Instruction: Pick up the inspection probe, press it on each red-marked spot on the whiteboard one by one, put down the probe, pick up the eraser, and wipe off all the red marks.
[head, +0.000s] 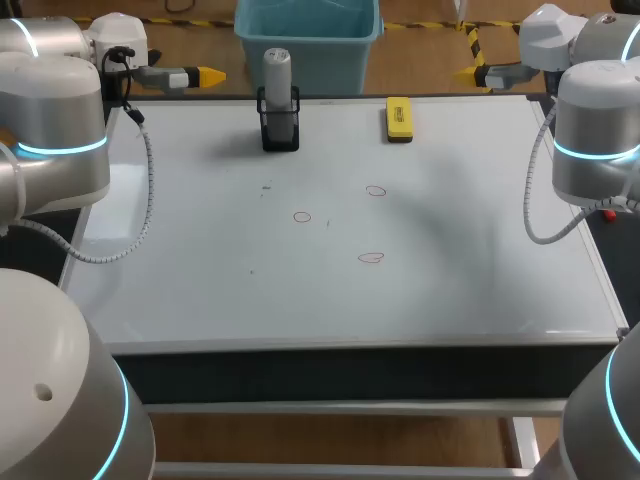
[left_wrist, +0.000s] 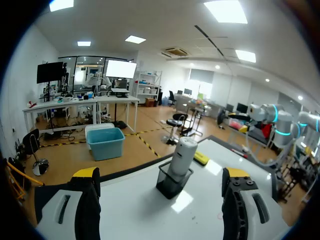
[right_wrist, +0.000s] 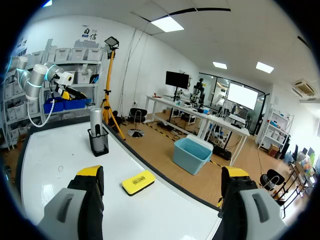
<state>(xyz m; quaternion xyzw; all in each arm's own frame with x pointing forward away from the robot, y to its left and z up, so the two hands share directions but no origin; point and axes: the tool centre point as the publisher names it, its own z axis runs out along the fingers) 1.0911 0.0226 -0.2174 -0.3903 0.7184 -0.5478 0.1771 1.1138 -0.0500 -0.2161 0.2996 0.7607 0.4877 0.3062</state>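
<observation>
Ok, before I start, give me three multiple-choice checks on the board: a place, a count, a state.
1. Where does the eraser lie? A) at the whiteboard's far edge, on the right arm's side of the probe B) in the left jaws C) at the near edge
2. How many red marks are on the whiteboard? A) two B) three C) five
3. How is the probe now? A) flat on the board B) in the right jaws C) upright in its black holder
Answers: 1 A, it lies by the far edge; 2 B, three red loops show; 3 C, it stands in the holder.
</observation>
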